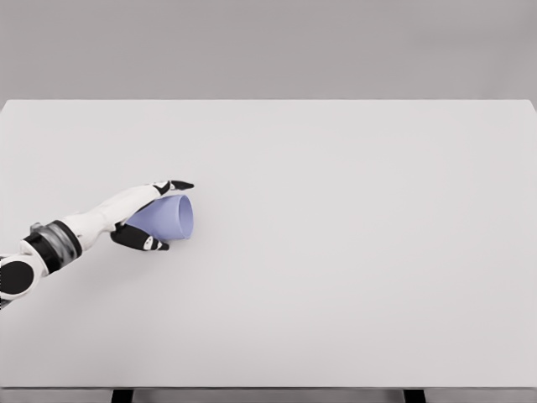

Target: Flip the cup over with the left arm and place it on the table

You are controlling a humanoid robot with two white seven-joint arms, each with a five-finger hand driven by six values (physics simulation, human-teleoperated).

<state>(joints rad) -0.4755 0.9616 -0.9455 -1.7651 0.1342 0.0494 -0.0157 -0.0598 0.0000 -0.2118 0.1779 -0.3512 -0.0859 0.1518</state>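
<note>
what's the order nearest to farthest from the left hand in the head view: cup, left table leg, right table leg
1. cup, held in the left hand.
2. left table leg, bottom edge, left of middle.
3. right table leg, bottom edge, far right.

Plain white surface (352,277) fills most of view, grey wall (268,46) bhd it, two dark legs (122,395) at btm edge.

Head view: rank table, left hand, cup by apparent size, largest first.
1. table, fills most of the frame.
2/3. left hand and cup look alike; the hand wraps and partly hides the cup, so no ranking.
</note>
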